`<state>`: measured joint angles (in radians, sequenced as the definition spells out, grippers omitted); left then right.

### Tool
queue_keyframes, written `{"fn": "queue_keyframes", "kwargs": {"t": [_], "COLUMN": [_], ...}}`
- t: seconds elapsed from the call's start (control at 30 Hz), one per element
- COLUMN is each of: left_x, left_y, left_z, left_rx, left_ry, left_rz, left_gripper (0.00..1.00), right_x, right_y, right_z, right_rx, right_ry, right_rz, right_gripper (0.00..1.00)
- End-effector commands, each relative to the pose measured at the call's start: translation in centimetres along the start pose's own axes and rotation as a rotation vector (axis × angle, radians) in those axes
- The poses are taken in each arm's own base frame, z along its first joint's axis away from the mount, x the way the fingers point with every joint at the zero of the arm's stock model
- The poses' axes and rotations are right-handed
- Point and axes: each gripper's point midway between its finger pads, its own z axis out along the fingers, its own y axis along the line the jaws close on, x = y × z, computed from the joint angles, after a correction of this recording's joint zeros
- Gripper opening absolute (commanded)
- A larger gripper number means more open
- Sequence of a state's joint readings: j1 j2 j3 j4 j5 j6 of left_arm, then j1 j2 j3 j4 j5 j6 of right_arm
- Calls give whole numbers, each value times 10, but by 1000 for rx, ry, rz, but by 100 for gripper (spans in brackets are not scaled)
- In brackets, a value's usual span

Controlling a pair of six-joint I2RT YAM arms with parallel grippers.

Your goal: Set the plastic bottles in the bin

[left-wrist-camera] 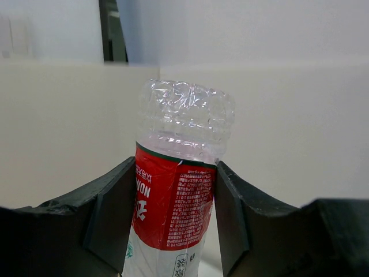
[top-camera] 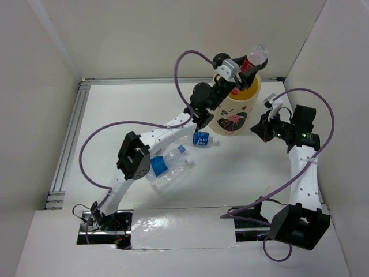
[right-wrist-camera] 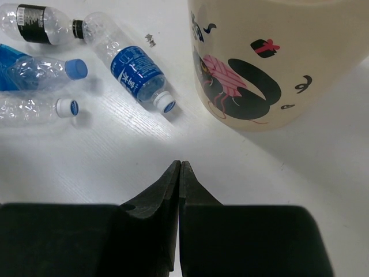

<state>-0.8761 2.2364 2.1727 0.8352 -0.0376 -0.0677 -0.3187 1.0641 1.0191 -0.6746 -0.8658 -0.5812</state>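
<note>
This is a robotics lab test cell. A white tabletop [top-camera: 115, 104] is boxed in by plain white panel walls [top-camera: 29, 86]. A silver slotted aluminium rail [top-camera: 66, 150] runs down the frame's left, and two white-and-black robot arms [top-camera: 167, 127] trailing purple cables [top-camera: 81, 154] are bolted along the bottom edge.

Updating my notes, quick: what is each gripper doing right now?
Left gripper: shut on the red-labelled bottle, over the bin.
Right gripper: shut, holding nothing.

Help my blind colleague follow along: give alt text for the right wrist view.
The right gripper, shut, faces a white table with a cream bin bearing a black-and-pink cartoon picture at upper right. Four plastic bottles lie at upper left.
</note>
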Motion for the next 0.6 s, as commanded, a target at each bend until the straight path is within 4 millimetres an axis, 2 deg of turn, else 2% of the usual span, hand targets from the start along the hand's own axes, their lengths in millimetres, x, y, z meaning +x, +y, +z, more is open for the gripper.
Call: {"fn": "queue_keyframes", "kwargs": {"t": [0.0,0.07,0.13,0.23,0.27,0.3,0.33,0.37,0.4,0.43,0.47,0.53,0.57], "left_x": [-10,4,4,16,22,26,23,23,20,21,4,-14,-24], "left_y": [5,6,7,7,7,4,2,2,0,-2,-2,-9,-12], "left_z": [8,7,8,6,4,3,2,2,1,-1,1,2,4], "left_rx": [-31,-32,-33,-31,-30,-18,-4,-4,10,20,19,51,69], "left_ry": [-77,-71,-76,-48,-35,-27,-14,-5,-5,5,-15,-28,-33], "left_rz": [54,84,95,96,96,97,97,97,97,83,83,55,55], "left_gripper": [0,2,3,22,29,77,100,100,100,100,100,100,100], "right_x": [-6,-2,4,2,5,7,7,7,7,8,7,7,7], "right_y": [-2,-1,-1,0,0,2,1,1,1,4,6,16,20], "right_z": [-4,-3,-3,-5,-4,-4,-4,-4,-4,-4,-4,-3,-3], "right_rx": [23,20,21,24,21,18,18,18,18,3,-13,-66,-92], "right_ry": [-17,-12,-2,-7,-1,4,5,5,5,6,-4,-16,-24], "right_rz": [-22,-15,4,-3,4,13,4,3,-10,-12,-26,-54,-77], "right_gripper": [6,6,6,6,9,13,19,27,48,55,64,86,90]}}
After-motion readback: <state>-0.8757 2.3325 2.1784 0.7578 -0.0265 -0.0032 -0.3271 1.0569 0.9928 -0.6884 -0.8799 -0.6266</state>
